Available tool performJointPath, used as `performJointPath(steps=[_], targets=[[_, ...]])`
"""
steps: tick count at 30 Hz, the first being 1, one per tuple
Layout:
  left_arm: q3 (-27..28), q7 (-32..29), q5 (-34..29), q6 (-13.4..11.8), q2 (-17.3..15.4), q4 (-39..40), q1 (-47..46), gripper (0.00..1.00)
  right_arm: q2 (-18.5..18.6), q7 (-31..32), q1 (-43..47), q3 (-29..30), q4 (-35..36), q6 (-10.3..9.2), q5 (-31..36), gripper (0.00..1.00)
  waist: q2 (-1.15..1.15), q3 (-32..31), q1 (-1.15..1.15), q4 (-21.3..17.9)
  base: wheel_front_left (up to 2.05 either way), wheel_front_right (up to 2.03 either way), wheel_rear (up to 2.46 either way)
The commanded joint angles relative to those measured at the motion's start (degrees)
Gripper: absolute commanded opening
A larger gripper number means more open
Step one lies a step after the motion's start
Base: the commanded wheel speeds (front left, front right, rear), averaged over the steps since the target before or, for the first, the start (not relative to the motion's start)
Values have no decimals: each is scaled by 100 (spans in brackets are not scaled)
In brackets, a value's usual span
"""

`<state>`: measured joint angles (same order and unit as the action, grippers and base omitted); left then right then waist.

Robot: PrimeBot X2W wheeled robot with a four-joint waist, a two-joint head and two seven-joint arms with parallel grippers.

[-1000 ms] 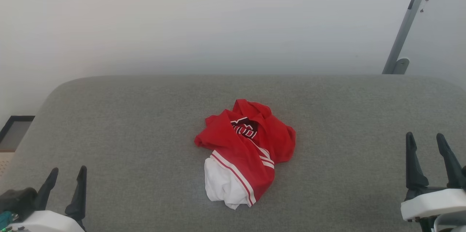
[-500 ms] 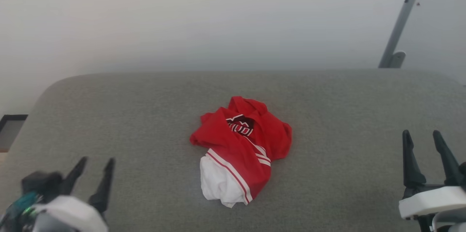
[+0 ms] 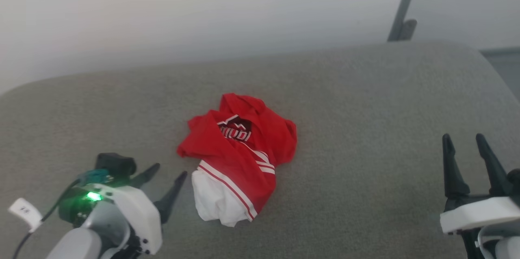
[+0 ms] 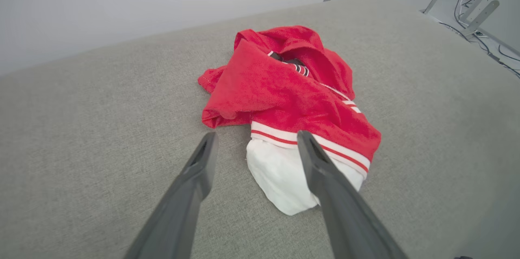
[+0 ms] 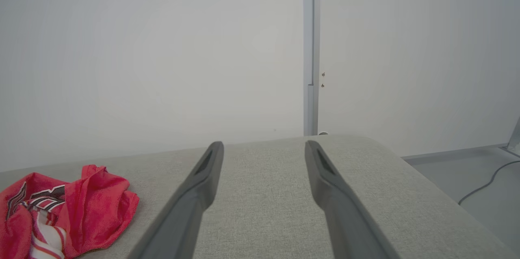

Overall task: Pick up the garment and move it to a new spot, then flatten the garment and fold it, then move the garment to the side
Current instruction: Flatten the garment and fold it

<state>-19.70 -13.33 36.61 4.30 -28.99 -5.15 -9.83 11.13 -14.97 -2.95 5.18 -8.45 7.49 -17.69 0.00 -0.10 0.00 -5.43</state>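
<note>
— Two grippers, both with jaws wide and empty: which one takes the garment (image 3: 239,157)?

— That is the left gripper (image 3: 170,169). Its jaws point at the crumpled heap on the grey pad (image 3: 365,100). The right gripper (image 3: 463,136) stands well apart, with the heap far off to the left of its jaws.

— Where does the garment lie for the left jaws?

— Just ahead of the tips. Nearest is the white sleeve (image 4: 280,177), partly in the gap and over toward the finger on the wrist view's right. The striped band (image 4: 276,136) lies behind it, with the red body beyond. Tip and cloth seem apart, though the angle leaves contact uncertain.

— How to grip well?

— Advance low so the gap straddles a raised fold, preferably the striped band rather than the loose sleeve alone. Close fully on cloth, not on the pad. Lift until the whole heap hangs free, then carry it; dragging would likely bunch it further.
</note>
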Motion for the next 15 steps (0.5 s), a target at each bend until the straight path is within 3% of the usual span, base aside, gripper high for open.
performJointPath(steps=[1,15], targets=[[-88,-153,62,-15,60,-63,-118,100,44,-32,-132,-32,-28,0,-61,100,0,250,0,-197,0,0,0],[-648,-1065,39,-149,494,-1491,-666,100,95,-32,-348,-107,-77,0,-237,100,0,694,0,-442,0,0,0]])
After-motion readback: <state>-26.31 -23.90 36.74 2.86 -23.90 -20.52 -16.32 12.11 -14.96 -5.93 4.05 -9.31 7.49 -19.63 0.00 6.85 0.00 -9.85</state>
